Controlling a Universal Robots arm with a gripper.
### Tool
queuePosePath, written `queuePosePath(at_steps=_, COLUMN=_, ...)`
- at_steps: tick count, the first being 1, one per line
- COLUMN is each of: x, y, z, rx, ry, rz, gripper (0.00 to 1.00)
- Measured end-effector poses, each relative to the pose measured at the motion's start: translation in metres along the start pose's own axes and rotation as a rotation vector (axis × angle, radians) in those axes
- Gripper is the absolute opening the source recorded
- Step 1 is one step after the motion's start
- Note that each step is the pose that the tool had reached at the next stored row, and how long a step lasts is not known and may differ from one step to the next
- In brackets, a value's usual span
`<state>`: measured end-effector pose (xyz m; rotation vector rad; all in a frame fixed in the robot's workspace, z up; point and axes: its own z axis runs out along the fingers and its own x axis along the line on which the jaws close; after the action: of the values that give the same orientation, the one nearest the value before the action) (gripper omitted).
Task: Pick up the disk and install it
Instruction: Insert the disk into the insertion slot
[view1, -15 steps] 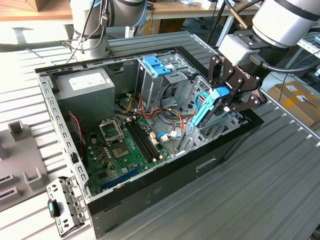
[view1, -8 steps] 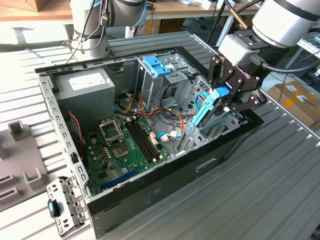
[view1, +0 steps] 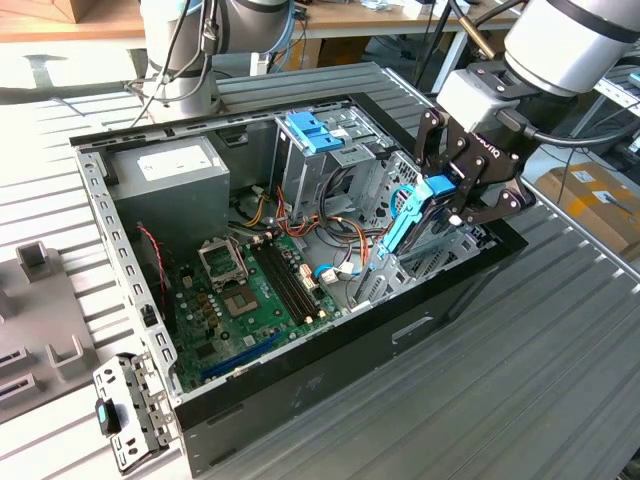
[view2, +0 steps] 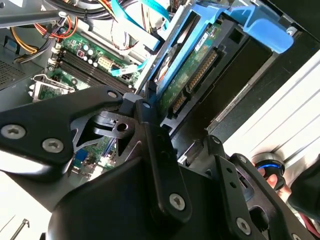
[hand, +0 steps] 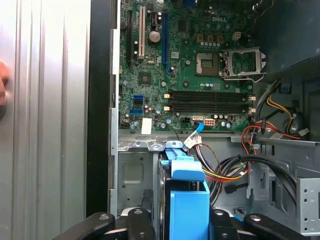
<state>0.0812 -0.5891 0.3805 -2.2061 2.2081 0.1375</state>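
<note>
Gripper open around disk (view1: 408, 222), blue side rails not pinched. Disk tilted on edge, lower end down inside open computer case (view1: 300, 390) at exterior view's right end, just beside orange cables (view1: 345, 225), motherboard (view1: 250, 290) further toward exterior view's left. Connector edge (view2: 195, 80) showing in second wrist view.

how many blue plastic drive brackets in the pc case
2. One bracket sits atop the metal drive cage; the other frames the tilted disk between the jaws. More may be hidden.
</note>
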Motion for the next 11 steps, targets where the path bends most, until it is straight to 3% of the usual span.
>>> queuePosePath(at_steps=9, x=0.0000, y=0.0000, z=0.0003, rx=0.0000, ry=0.0000, rz=0.000, gripper=0.45)
queuePosePath(at_steps=10, x=0.0000, y=0.0000, z=0.0003, rx=0.0000, ry=0.0000, rz=0.000, gripper=0.51)
queuePosePath(at_steps=11, x=0.0000, y=0.0000, z=0.0003, rx=0.0000, ry=0.0000, rz=0.000, gripper=0.51)
